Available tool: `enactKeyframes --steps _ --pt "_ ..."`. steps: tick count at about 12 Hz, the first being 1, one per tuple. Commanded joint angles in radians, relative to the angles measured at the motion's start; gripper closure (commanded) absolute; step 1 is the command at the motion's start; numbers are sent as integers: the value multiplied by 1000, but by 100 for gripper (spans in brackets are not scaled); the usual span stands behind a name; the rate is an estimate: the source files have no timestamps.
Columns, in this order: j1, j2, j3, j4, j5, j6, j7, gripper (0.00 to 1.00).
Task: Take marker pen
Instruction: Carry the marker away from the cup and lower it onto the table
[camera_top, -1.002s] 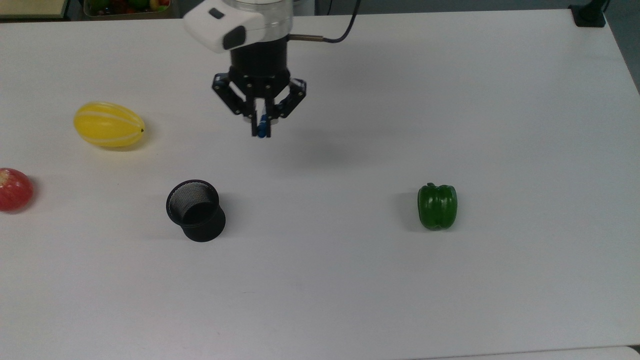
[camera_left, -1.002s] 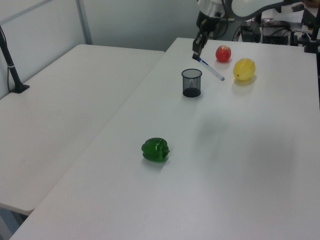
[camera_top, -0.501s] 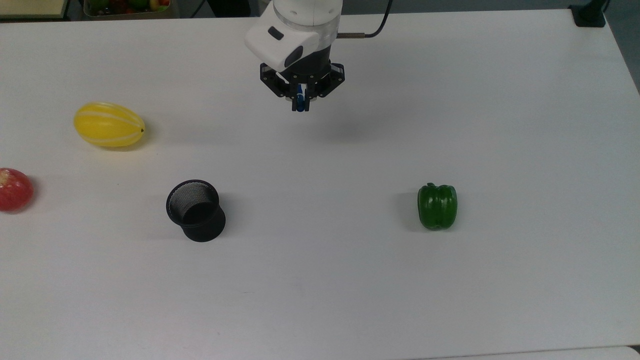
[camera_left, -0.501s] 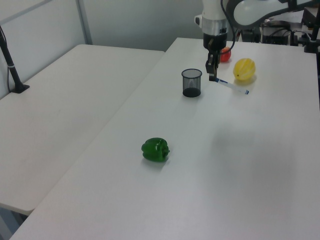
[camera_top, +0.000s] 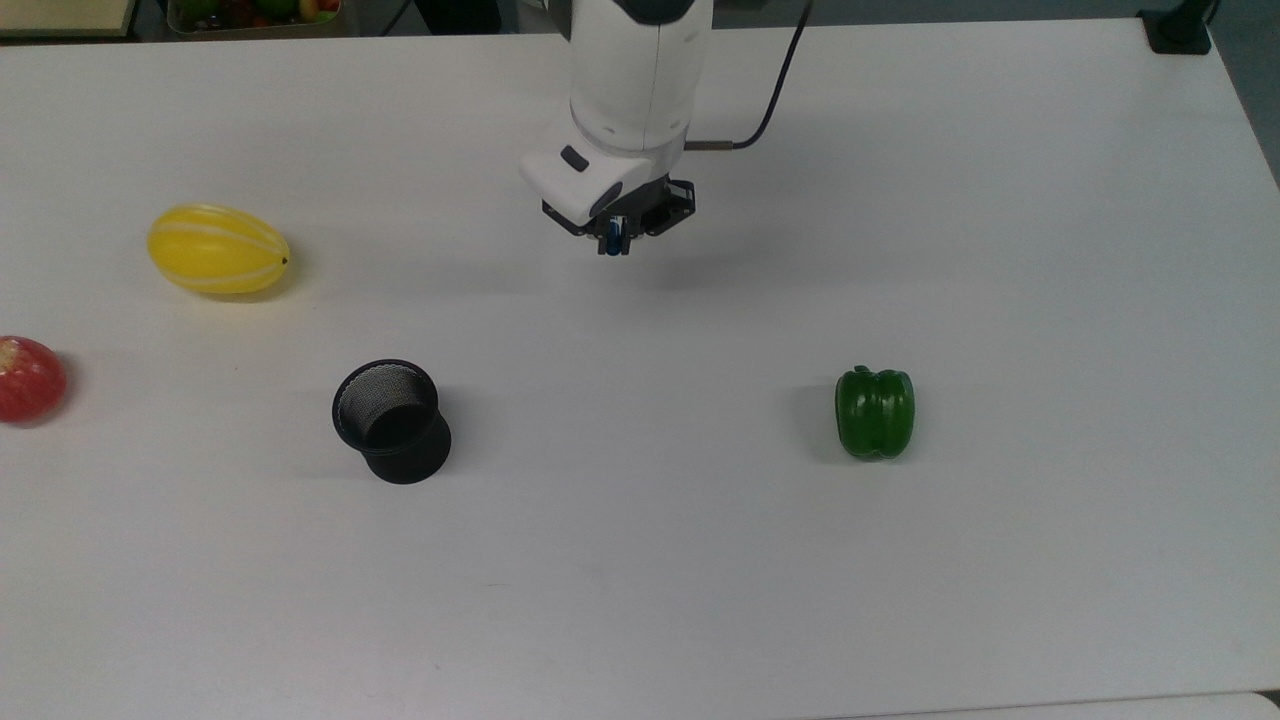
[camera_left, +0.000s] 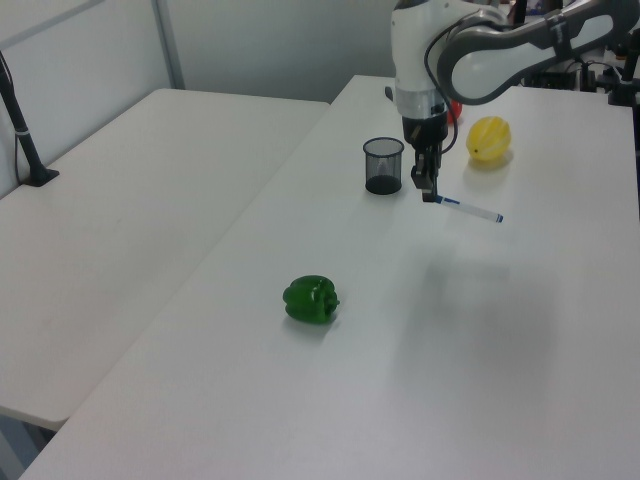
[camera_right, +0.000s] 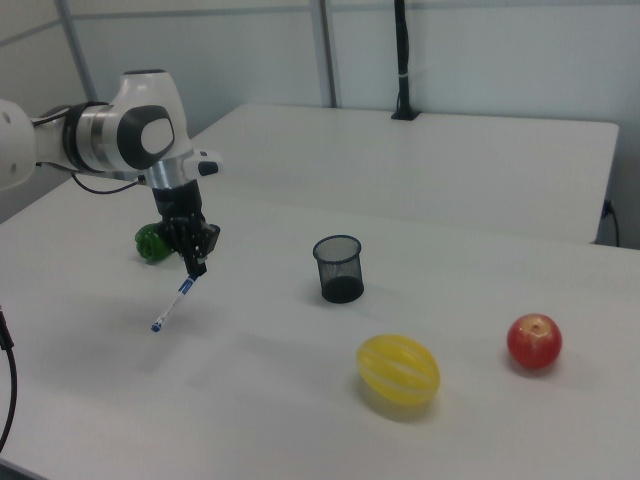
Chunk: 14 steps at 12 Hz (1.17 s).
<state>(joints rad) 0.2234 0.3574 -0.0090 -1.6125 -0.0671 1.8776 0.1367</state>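
Note:
My gripper (camera_top: 613, 245) (camera_left: 428, 193) (camera_right: 196, 265) is shut on the blue-capped end of the marker pen (camera_left: 470, 209) (camera_right: 174, 300) and holds it above the white table (camera_top: 700, 560). The white barrel slants down and away from the fingers, its blue end tip free in the air. In the top view just the blue cap (camera_top: 612, 238) shows between the fingers. The gripper hangs to the top view's upper right of the black mesh cup (camera_top: 391, 407) (camera_left: 383, 165) (camera_right: 338, 268).
A green pepper (camera_top: 875, 412) (camera_left: 311, 299) lies toward the top view's right. A yellow melon (camera_top: 218, 249) (camera_right: 399, 371) and a red apple (camera_top: 28, 378) (camera_right: 534, 341) rest at the top view's left. A second white table (camera_left: 120, 210) adjoins in the left view.
The arm has carried the marker from near the cup toward the top view's right and lowered it, and the wrist has turned. The marker's free end now points away from the cup.

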Motion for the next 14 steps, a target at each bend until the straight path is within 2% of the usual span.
enactKeyframes --steps 1,6,7,8,10,14 --pt "7 24 6 -4 24 47 72 89" --pt "25 58 6 -9 21 101 118 86" --pt "27 60 6 -9 21 103 118 81" --pt "28 60 6 -7 21 101 118 74" --pt "31 60 4 -7 9 101 135 0" --pt "39 61 4 -7 -5 101 142 0"
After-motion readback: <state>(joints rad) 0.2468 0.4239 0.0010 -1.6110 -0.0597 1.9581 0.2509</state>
